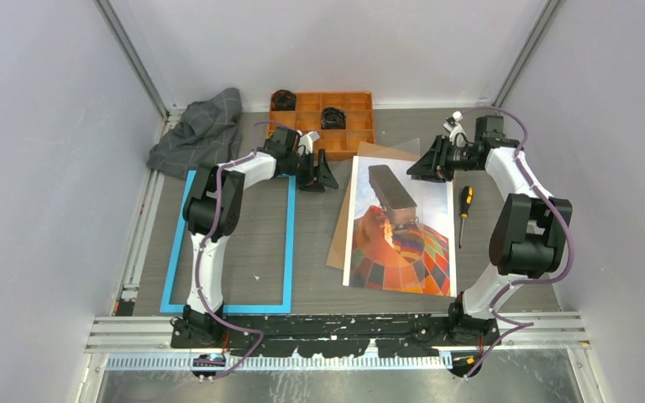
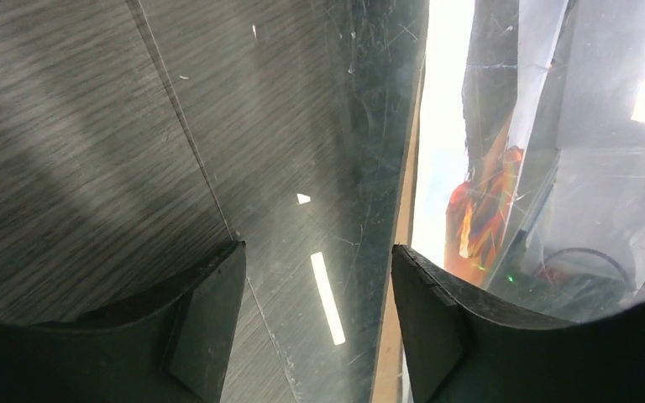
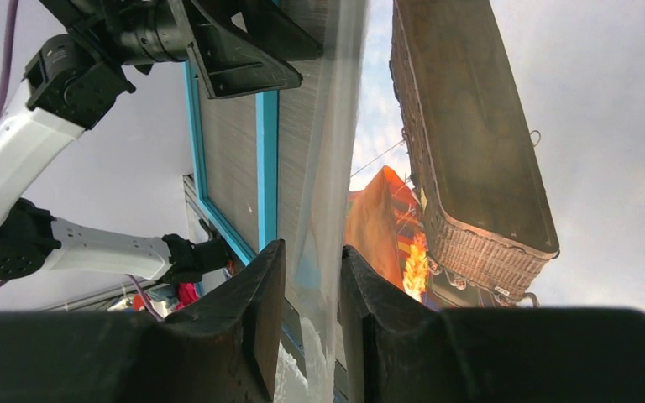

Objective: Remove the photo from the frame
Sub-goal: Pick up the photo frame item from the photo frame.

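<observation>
**Status.** I judge the photo [image 1: 399,243] to be out of the frame [image 1: 290,243]. The frame lies flat along the counter's [image 1: 311,269] left edge, under the left arm, and bare counter shows through it. The photo lies face up right of centre on a brown board [image 1: 340,239], well apart from the frame.

**Right claw** [image 3: 312,311]. The fingers are slightly apart at the photo's far right corner. A clear pane [image 3: 323,210] passes through the gap. I cannot tell whether either finger touches it.

**Left claw** [image 2: 319,319]. The fingers are wide apart with nothing between them. The claw hovers just beside the photo's far left corner, above the pane and the board's edge.

**Hazards, in my judgement:**
1. If I pull the right claw away sideways, a finger may catch the pane and drag the photo with it.
2. If I lower the left claw, it may press on the pane and shift the board.
3. A screwdriver [image 1: 464,210] lies just beside the photo's right edge. A wide swing of the right arm may knock it onto the print.
</observation>
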You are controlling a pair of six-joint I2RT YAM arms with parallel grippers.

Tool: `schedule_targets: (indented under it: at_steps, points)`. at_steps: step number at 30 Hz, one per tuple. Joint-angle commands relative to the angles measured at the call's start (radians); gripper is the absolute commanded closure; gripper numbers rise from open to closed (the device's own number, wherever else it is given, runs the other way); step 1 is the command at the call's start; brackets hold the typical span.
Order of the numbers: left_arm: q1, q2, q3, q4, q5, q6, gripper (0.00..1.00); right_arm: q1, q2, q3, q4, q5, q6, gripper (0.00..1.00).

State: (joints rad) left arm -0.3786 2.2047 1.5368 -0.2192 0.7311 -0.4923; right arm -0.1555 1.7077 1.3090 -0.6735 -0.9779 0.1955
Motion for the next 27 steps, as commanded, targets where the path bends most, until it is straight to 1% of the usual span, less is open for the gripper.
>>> schedule_targets:
  at_steps: [1,3,5,7,10,11,15,18,20,25,27]
  points:
    - [-0.014,0.035,-0.038,0.0,-0.025,-0.001,0.34,0.036,0.011,0.0,0.028,0.034,0.002,0.65]
    - [-0.014,0.032,-0.038,0.002,-0.023,-0.004,0.33,0.048,0.015,-0.002,0.03,0.057,0.004,0.66]
    - [-0.013,0.025,-0.038,0.003,-0.021,-0.004,0.34,0.055,0.019,-0.002,0.036,0.067,0.015,0.69]
    - [-0.012,0.012,-0.035,0.0,-0.017,-0.003,0.34,0.056,0.018,0.0,0.037,0.073,0.03,0.78]
    - [-0.007,-0.025,-0.026,-0.021,-0.003,0.015,0.33,0.056,0.001,0.017,0.015,0.071,0.041,0.97]
    - [-0.003,-0.043,-0.022,-0.033,0.004,0.028,0.33,0.056,-0.005,0.029,-0.004,0.062,0.039,0.99]
    - [0.033,-0.131,0.003,-0.105,0.068,0.095,0.31,0.056,-0.028,0.07,-0.056,0.029,0.054,0.99]
    - [0.079,-0.21,0.02,-0.177,0.126,0.156,0.27,0.056,-0.037,0.1,-0.072,-0.015,0.088,0.99]
    - [0.119,-0.261,0.021,-0.23,0.154,0.197,0.21,0.056,-0.038,0.125,-0.083,-0.056,0.114,0.99]
    - [0.265,-0.409,-0.036,-0.335,0.245,0.276,0.2,0.08,-0.089,0.17,-0.003,-0.096,0.252,0.99]
    - [0.346,-0.471,-0.043,-0.42,0.289,0.334,0.2,0.105,-0.118,0.197,0.052,-0.112,0.33,0.99]
